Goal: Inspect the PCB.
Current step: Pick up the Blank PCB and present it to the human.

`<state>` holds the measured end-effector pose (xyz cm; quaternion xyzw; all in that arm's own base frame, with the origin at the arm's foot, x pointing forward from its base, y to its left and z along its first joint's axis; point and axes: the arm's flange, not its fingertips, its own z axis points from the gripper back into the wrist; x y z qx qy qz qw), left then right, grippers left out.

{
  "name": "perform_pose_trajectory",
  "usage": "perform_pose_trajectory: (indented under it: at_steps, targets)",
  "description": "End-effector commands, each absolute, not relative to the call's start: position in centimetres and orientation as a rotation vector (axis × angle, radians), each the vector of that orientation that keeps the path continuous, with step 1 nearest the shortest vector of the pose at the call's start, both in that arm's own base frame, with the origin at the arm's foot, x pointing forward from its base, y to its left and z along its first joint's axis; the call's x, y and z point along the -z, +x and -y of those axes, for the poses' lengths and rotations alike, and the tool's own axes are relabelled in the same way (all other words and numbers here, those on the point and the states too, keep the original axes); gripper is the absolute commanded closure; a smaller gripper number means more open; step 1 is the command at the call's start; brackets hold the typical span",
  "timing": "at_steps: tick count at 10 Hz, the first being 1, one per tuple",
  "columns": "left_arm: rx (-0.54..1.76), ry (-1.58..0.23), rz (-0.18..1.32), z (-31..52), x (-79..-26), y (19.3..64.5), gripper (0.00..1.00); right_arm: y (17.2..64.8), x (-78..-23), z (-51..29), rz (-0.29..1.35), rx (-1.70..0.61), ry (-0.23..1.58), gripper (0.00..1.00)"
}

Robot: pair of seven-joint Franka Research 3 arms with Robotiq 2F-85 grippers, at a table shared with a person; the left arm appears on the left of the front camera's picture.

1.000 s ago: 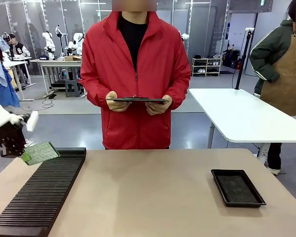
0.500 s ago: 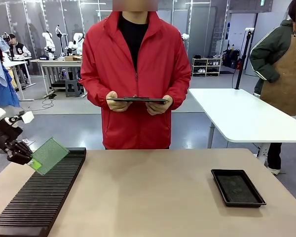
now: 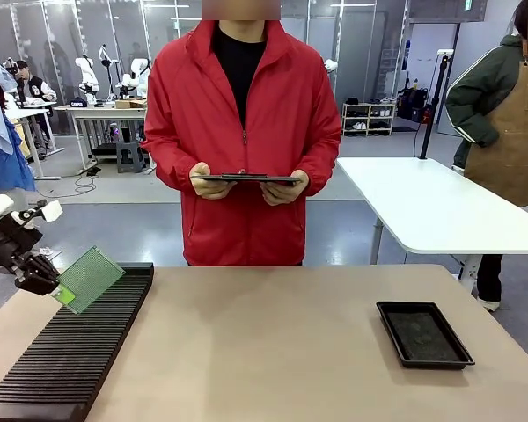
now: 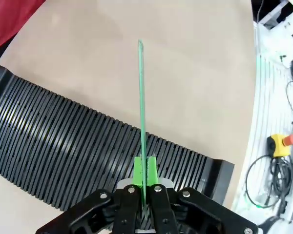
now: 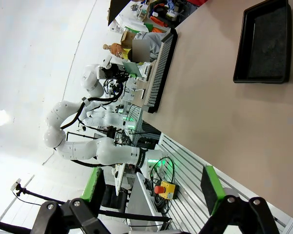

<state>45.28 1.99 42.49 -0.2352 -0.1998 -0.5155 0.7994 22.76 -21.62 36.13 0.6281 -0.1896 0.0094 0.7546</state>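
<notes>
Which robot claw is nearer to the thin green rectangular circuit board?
Left. The left claw is shut on the lower corner of the thin green rectangular circuit board, holding it above the black slotted rack. The right claw hangs open, far from it across the table.

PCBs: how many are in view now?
1: the PCB, clamped in the left gripper above the far end of the slotted rack. The black tray has a dark floor that could hide another.

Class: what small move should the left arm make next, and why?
Probably lift the PCB a little and turn its face toward the person: the left gripper grips it by one edge, tilted, over the slotted rack.
</notes>
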Motion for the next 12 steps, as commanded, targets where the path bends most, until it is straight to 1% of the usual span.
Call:
perform_pose_trajectory:
  at_steps: [1, 2, 3, 4, 5, 7, 8, 9, 10, 11, 12]
  targets:
    - [1.106, -0.506, 0.429, -2.0, -42.5, 45.3, 0.97, 22.7, -36.2, 21.6, 0.421, -0.024, 1.379, 0.00]
    - [1.066, -0.719, 0.438, 0.0, -41.8, 45.1, 0.97, 22.7, -36.2, 21.6, 0.421, -0.024, 1.379, 0.00]
    - [0.894, -0.818, 0.436, 1.7, -40.9, 45.9, 0.97, 22.7, -36.2, 21.6, 0.421, -0.024, 1.379, 0.00]
    - [0.831, -0.942, 0.419, 3.8, -40.2, 46.9, 0.97, 22.7, -36.2, 21.6, 0.421, -0.024, 1.379, 0.00]
    - [0.763, -1.085, 0.443, 6.1, -39.9, 47.7, 0.97, 22.7, -36.2, 21.6, 0.421, -0.024, 1.379, 0.00]
    - [0.606, -1.178, 0.458, 10.4, -38.8, 49.9, 0.97, 22.7, -36.2, 21.6, 0.421, -0.024, 1.379, 0.00]
    - [0.482, -1.175, 0.479, 11.9, -37.7, 51.0, 0.97, 22.7, -36.2, 21.6, 0.421, -0.024, 1.379, 0.00]
    - [0.417, -1.248, 0.481, 12.8, -36.8, 51.6, 0.97, 22.7, -36.2, 21.6, 0.421, -0.024, 1.379, 0.00]
    - [0.360, -1.338, 0.421, 12.9, -35.7, 52.4, 0.97, 22.7, -36.2, 21.6, 0.421, -0.024, 1.379, 0.00]
    - [0.293, -1.381, 0.375, 12.4, -35.0, 52.9, 0.97, 22.7, -36.2, 21.6, 0.421, -0.024, 1.379, 0.00]
    - [0.257, -1.427, 0.275, 12.0, -34.5, 53.2, 0.97, 22.7, -36.2, 21.6, 0.421, -0.024, 1.379, 0.00]
